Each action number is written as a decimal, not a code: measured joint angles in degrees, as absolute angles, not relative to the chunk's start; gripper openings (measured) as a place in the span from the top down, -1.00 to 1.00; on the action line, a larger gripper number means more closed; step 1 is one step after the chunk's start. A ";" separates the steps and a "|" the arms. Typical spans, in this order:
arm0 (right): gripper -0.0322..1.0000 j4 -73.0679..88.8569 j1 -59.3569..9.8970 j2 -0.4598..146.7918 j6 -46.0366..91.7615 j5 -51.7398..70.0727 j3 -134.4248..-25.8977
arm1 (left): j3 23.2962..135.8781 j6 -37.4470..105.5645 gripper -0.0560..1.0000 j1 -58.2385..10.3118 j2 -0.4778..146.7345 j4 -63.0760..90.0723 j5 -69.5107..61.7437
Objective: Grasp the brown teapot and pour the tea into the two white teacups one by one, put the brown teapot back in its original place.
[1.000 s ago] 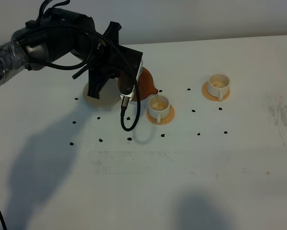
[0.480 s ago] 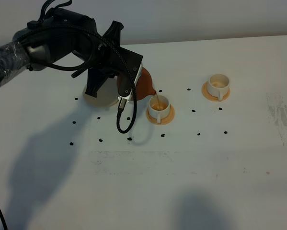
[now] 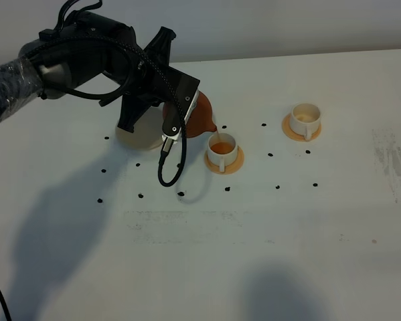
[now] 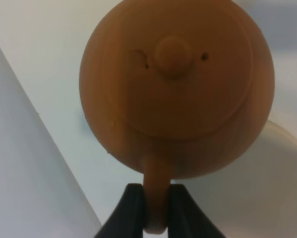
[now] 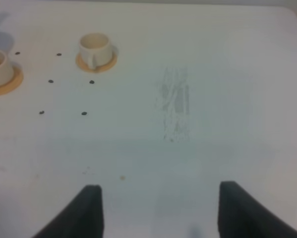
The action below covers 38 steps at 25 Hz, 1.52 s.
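Tea (image 3: 216,137), we see, runs from the tilted, squat reddish-brown teapot (image 3: 203,119) into the white teacup (image 3: 221,150) at its four o'clock; left gripper (image 4: 156,201) clenches its loop handle (image 4: 156,174), right gripper (image 5: 159,187) gapes.

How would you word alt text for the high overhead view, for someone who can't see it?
A robot's black claw tilts a brown teapot, pouring a thin stream of tea into a white cup on an orange coaster. A second cup stands farther right on the white table. A beige saucer lies partly hidden behind the robot.
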State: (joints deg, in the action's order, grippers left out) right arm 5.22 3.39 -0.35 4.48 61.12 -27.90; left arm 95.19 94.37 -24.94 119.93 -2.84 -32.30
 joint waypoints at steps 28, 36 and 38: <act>-0.06 5.22 3.39 -0.35 4.48 61.12 -27.90 | 95.19 99.61 0.70 -26.34 119.93 -6.81 -29.48; -0.06 5.22 3.39 -0.35 4.48 61.12 -27.90 | 95.19 100.92 0.70 -26.59 119.93 -6.81 -29.13; -0.06 5.22 3.39 -0.35 4.43 61.12 -27.90 | 95.19 100.93 0.70 -26.59 119.93 -6.81 -29.12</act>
State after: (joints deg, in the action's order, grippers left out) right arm 5.22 3.39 -0.35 4.43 61.12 -27.90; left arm 95.19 100.93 -26.59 119.93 -6.81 -29.12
